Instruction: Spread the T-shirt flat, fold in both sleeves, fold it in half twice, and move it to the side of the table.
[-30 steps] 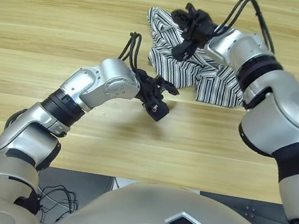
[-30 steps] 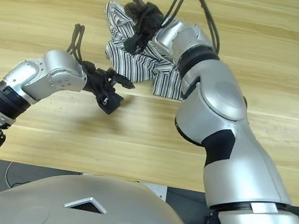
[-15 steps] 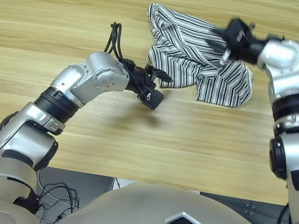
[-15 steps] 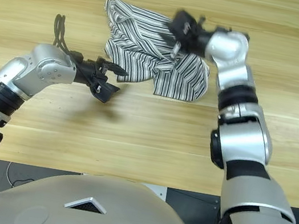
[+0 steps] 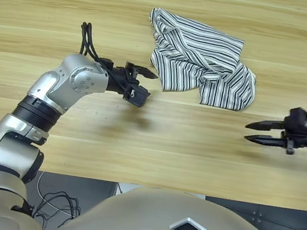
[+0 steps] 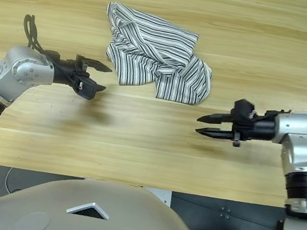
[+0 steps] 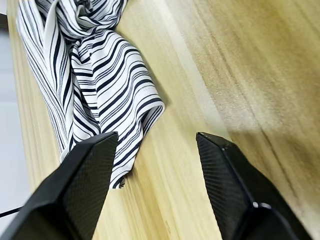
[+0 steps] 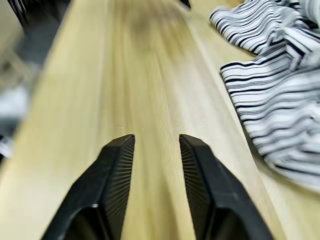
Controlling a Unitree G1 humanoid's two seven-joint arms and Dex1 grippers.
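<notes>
Left gripper (image 5: 148, 86), spread and empty, hovers just beside the near-left hem of the crumpled T-shirt (image 5: 199, 57), which lies lengthwise across the table (image 5: 71, 5) toward its far edge, while my right gripper (image 5: 247, 132), also spread, sits farther off by the right edge.

The T-shirt (image 5: 201, 61) lies on the tabletop (image 5: 71, 5), toward its far side and about midway across. The left end effector (image 5: 146, 87) is over the tabletop just to the left of the shirt's near left corner, close beside it but apart. The right end effector (image 5: 247, 132) is nearer the robot's edge, in front of the shirt's right end and apart from it, pointing left
</notes>
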